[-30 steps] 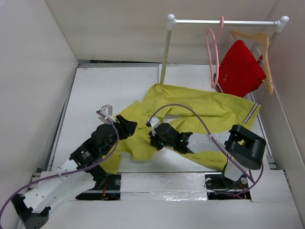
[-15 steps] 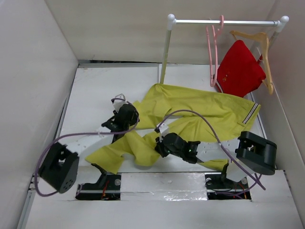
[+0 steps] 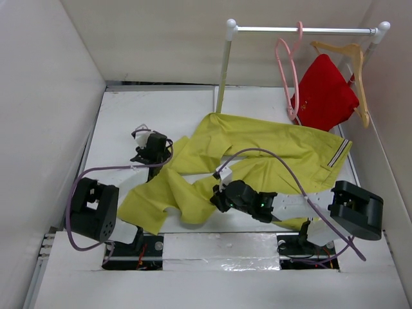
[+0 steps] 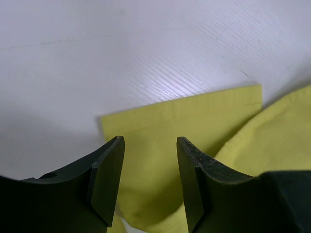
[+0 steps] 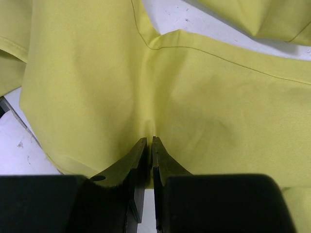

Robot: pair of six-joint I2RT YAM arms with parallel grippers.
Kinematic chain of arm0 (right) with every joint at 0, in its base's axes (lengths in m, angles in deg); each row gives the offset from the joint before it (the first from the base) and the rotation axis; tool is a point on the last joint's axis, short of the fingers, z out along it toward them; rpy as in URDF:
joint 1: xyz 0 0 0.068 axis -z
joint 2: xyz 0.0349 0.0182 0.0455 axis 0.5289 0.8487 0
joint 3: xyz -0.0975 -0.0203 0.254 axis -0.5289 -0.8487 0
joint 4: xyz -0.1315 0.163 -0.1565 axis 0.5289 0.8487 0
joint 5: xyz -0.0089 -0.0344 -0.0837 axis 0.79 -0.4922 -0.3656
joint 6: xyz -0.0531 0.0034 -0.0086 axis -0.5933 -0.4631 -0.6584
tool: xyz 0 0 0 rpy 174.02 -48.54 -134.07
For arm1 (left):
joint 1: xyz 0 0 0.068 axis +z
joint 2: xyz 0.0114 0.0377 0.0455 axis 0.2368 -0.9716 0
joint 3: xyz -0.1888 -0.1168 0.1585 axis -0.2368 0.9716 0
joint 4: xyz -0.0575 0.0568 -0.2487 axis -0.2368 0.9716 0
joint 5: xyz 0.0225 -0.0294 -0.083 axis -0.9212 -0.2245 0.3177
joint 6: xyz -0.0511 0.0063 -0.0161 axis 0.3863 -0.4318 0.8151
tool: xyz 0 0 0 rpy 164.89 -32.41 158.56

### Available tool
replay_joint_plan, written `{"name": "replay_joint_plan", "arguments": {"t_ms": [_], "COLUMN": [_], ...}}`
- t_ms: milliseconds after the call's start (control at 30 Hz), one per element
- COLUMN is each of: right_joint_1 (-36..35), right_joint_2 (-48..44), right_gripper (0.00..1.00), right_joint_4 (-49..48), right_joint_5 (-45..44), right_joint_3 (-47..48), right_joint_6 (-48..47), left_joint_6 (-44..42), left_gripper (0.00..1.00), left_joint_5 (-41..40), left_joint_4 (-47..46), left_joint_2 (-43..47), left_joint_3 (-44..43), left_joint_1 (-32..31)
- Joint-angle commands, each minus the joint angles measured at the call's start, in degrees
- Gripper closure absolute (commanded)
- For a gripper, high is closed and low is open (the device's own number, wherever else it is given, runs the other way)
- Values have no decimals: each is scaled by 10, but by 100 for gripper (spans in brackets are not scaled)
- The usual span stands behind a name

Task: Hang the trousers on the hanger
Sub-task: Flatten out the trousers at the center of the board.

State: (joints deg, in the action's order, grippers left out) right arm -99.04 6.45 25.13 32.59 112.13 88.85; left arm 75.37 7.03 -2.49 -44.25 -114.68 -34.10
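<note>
The yellow-green trousers (image 3: 270,145) lie spread across the table, one leg reaching toward the front left. My left gripper (image 3: 152,158) hovers at the cloth's left edge. In the left wrist view it (image 4: 148,141) stands open above a leg hem (image 4: 194,111), with nothing between its fingers. My right gripper (image 3: 217,196) is low on the middle of the trousers. In the right wrist view its jaws (image 5: 148,141) stand a hairline apart, and a pucker of cloth (image 5: 218,97) runs into their tips. The pink hanger (image 3: 288,77) hangs by its hook from the rail.
A white rail (image 3: 302,29) on a post (image 3: 223,71) stands at the back right. It also carries a wooden hanger (image 3: 351,58) with a red garment (image 3: 325,93). Enclosure walls rise close on the left, back and right.
The left arm swung its elbow back and to the right and its gripper moved back and left, off the cloth's middle. The front trouser leg now lies spread further left. The right gripper shifted slightly nearer.
</note>
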Motion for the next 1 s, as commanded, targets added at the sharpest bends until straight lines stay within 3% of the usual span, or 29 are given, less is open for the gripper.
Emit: {"name": "replay_joint_plan", "arguments": {"t_ms": [0,200,600,633,700,733,767,867,967], "right_joint_1": [-6,-6,-6,-6,-6,-6,-6,-6,6], "right_joint_2": [-15,-12,-70,-75,-90,-97,-105,-147,-199], "right_gripper": [84,83,79,78,77,76,75,64,45], "right_joint_4": [-35,-39,-9,-2,7,18,26,62,91], "right_joint_5": [-23,-26,-47,-47,-50,-55,-61,-101,-132], "right_joint_3": [-3,0,16,20,25,29,31,40,41], "right_joint_6": [-8,-15,-20,-22,-25,-26,-29,-38,-49], "left_joint_6": [17,12,1,0,-2,-8,-8,6,15], "left_gripper": [55,44,55,57,71,80,100,100,100], "left_joint_5": [-21,7,57,55,54,57,58,52,59], "left_joint_4": [-7,-22,-40,-42,-46,-46,-42,-17,-10], "left_joint_2": [46,61,-8,-12,-26,-31,-37,-31,54], "left_joint_3": [29,77,42,39,26,20,8,-16,-18], "left_joint_1": [30,58,63,63,63,63,63,63,63]}}
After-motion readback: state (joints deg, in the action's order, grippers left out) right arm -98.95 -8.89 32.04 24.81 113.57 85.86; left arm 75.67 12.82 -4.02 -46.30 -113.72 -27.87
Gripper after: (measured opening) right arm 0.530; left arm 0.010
